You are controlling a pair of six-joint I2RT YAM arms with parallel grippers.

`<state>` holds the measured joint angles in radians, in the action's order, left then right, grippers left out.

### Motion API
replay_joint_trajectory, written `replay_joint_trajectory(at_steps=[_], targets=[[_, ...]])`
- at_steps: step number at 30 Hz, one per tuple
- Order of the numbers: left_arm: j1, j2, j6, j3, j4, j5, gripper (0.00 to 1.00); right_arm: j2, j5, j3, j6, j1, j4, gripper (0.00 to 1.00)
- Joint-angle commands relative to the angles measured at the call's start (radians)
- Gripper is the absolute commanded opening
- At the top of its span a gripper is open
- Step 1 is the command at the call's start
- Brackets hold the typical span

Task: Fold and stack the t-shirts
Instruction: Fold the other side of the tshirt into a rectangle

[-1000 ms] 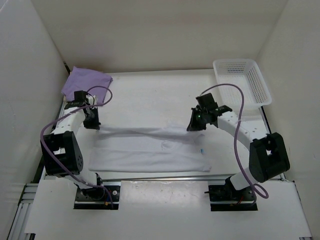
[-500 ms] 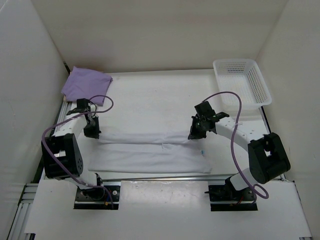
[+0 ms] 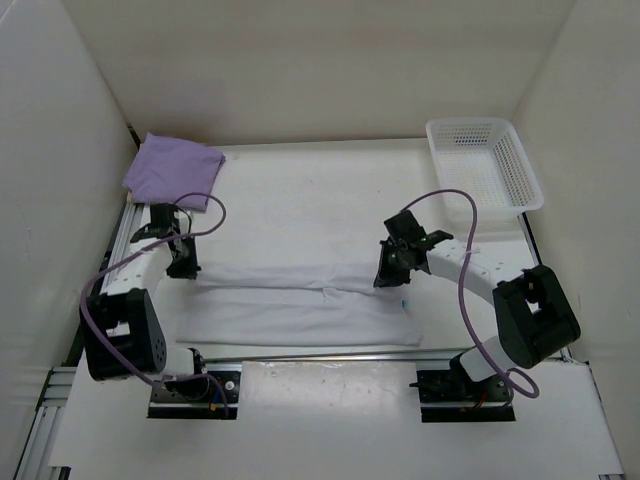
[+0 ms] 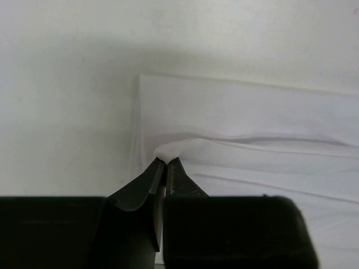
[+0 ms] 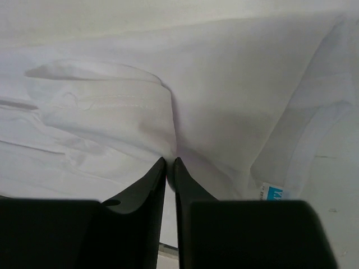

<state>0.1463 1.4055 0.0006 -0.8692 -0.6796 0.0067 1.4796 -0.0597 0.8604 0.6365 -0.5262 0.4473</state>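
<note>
Left wrist view: the left tool [image 4: 163,163], fingers pressed together, pinches a small raised peak of the white t-shirt [image 4: 252,123] at the cloth's left end, low over the worktop [image 4: 67,112]. Right wrist view: the right tool [image 5: 170,162] shows its fingers a sliver apart, tips set against a hemmed fold of the same shirt. Whether any cloth is caught between them cannot be told. A blue label [image 5: 273,194] shows at the cloth's edge just right of that tool. In the top external view, the white t-shirt lies as a long flat band across the near half of the worktop. It runs left to right between the two tools, with a narrower layer lying over its far part. The lavender t-shirt [image 3: 172,172] sits folded at the far left corner, well apart from the white one. A white perforated basket [image 3: 526,175] stands at the far right corner.
</note>
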Motion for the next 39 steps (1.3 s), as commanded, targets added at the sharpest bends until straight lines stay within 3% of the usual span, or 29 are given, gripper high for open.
replay_joint_trajectory(at_steps=[1,6,12,14,16,18,24,30,31,35,39], targets=[[-0.004,-0.103,-0.001,0.068,-0.006,0.004,0.17,-0.036,-0.002,-0.07,0.028,-0.014,0.019,0.18],[-0.004,-0.183,-0.001,0.144,-0.017,-0.016,0.22,-0.152,-0.012,-0.149,-0.01,-0.023,0.01,0.18],[0.007,-0.24,-0.001,0.188,-0.038,-0.05,0.34,-0.231,-0.055,-0.17,-0.107,-0.043,0.056,0.26],[0.018,-0.252,-0.001,0.188,-0.051,-0.05,0.4,-0.243,-0.055,-0.17,-0.149,-0.054,0.099,0.28],[0.042,-0.264,-0.001,0.197,-0.063,-0.05,0.58,-0.266,-0.045,-0.161,-0.169,-0.063,0.11,0.33],[0.051,-0.264,-0.001,0.197,-0.074,-0.028,0.59,-0.275,-0.029,-0.118,-0.184,-0.063,0.11,0.37],[0.052,-0.254,-0.001,0.142,-0.106,0.004,0.66,-0.017,-0.02,0.214,-0.215,-0.089,0.079,0.54],[0.088,-0.254,-0.001,0.055,-0.15,0.099,0.72,0.267,-0.032,0.417,-0.19,-0.113,0.079,0.55],[0.088,-0.243,-0.001,0.041,-0.15,0.13,0.8,0.322,-0.032,0.448,-0.176,-0.113,0.079,0.55],[0.088,-0.13,-0.001,0.004,-0.141,0.17,0.86,0.407,-0.043,0.485,-0.167,-0.123,0.079,0.55],[0.088,0.019,-0.001,-0.051,-0.118,0.147,0.84,0.416,-0.032,0.485,-0.167,-0.133,0.079,0.52]])
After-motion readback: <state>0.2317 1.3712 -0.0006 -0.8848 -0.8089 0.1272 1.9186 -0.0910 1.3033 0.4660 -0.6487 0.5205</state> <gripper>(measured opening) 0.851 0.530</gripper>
